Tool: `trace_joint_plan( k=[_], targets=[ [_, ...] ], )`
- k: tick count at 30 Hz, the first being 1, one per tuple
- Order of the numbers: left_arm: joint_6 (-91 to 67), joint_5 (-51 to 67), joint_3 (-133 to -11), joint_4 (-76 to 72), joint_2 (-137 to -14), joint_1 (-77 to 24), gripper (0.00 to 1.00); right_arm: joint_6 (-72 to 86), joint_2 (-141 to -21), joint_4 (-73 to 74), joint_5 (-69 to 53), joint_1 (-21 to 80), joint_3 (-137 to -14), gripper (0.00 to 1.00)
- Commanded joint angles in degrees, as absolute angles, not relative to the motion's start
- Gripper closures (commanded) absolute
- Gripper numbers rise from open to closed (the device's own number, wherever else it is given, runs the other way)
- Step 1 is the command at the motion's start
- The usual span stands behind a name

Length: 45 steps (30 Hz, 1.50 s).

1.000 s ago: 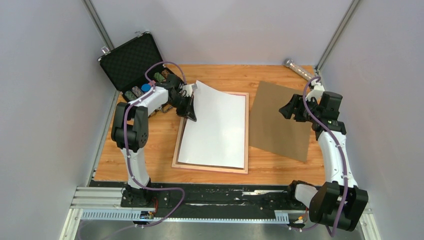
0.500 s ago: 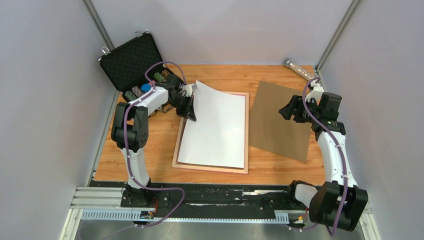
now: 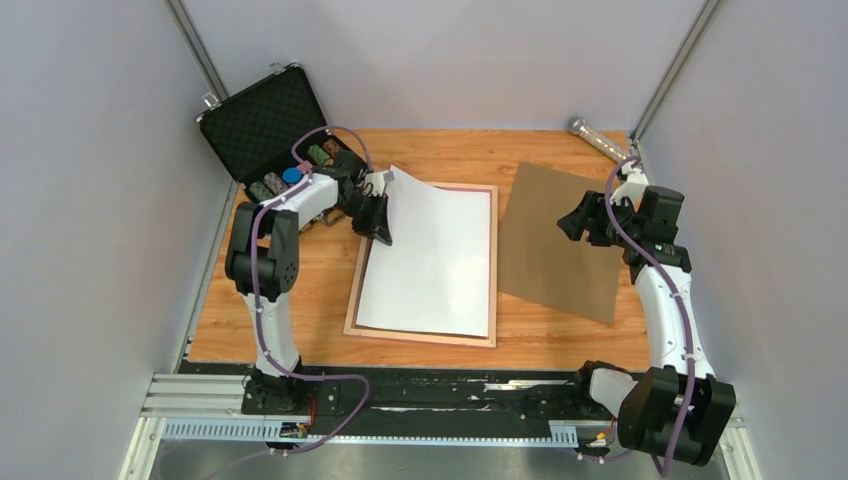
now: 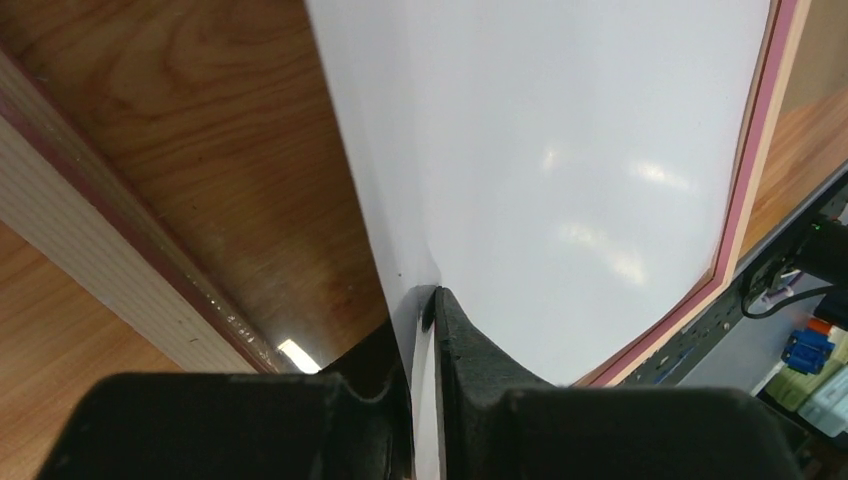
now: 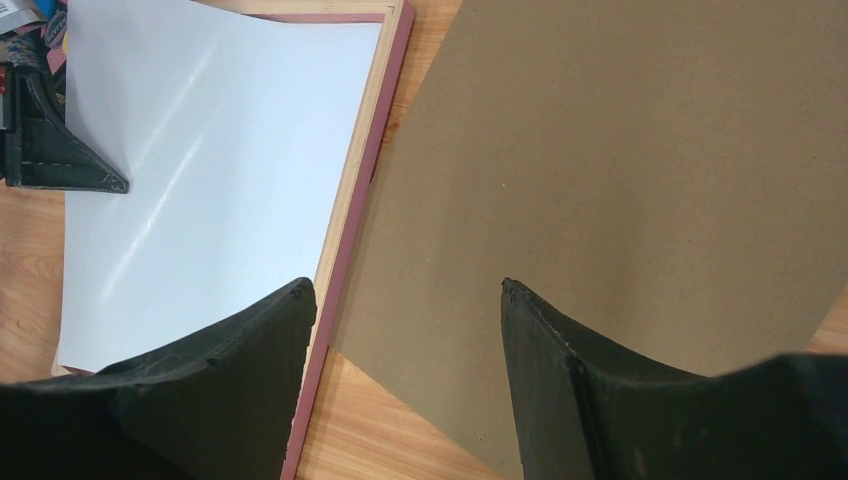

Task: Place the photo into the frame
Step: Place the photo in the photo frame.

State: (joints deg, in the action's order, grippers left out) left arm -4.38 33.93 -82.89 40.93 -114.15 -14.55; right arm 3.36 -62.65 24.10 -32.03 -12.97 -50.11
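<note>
Pinching the photo by its edge, left hand; right hand agape.

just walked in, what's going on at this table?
The left gripper pinches the left edge of the photo, which lies white side up over the frame with its far left corner lifted. The right gripper hangs open above the brown board beside the frame, holding nothing. The photo is not yet flat in the frame.

Wooden tabletop — the frame lies flat mid-surface, a brown board just beside it on the right — open black case far left, metal tube far right.
</note>
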Motion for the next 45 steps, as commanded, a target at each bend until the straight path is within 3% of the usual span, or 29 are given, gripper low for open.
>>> trace_joint_plan(
  k=[1,6,28,45],
  targets=[
    [-3.5,33.8,-85.8,41.1,-114.6,-14.9,0.82,3.9,-61.2,21.5,-32.8,-13.3,-49.7,0.33],
    [-3.3,33.0,-86.7,41.7,-115.3,-15.4,0.78,3.8,-60.9,21.5,-32.8,-13.3,-49.6,0.33],
    [-3.7,25.3,-86.9,42.9,-114.3,-15.5,0.41,3.8,-60.4,21.3,-32.8,-13.3,-49.2,0.33],
    [-3.5,19.2,-85.2,43.1,-109.9,-15.4,0.37,3.9,-60.6,21.1,-33.0,-13.3,-49.3,0.33]
  ],
)
